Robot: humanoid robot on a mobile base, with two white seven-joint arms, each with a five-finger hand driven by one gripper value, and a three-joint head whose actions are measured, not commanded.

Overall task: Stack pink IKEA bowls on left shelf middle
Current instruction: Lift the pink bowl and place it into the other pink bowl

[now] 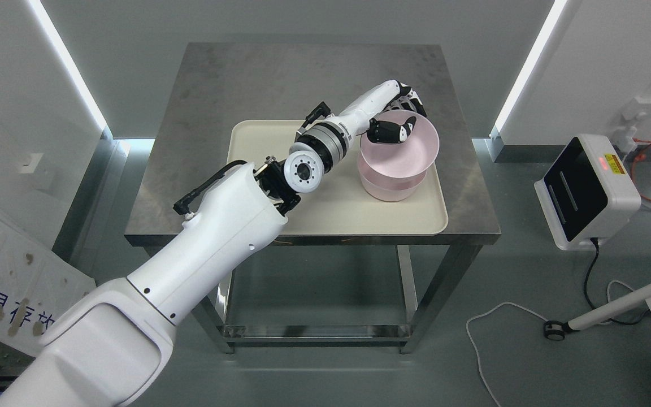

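**Left robot hand grips the top bowl of the pink stack; setting it down comes next**

At the left of the head view the left arm enters from the lower left corner and reaches diagonally up over the near edge of the counter (201, 85), a bare steel top on legs. Its wrist passes above the cream tray (257, 141), which covers most of the counter's near half and lies closer to the right edge.

Further right, on the tray's right side, stand the pink bowls: an upper bowl (410, 158) nested in a lower bowl (387, 189), the upper one tilted a little and sitting high in the one beneath. The left robot hand (399, 116) is closed on the upper bowl's far rim, the thumb (393, 131) inside the bowl and the other fingers (413, 102) curled behind the rim on the outside. No shelf shows here.

The step in hand looks like the placing of a bowl already grasped. The next move probably calls for lowering the upper bowl into the lower one, then opening the hand and drawing it away; the shelf must lie out of view.

The right arm is not in view. On the floor at the far right stands a white device (585, 192).
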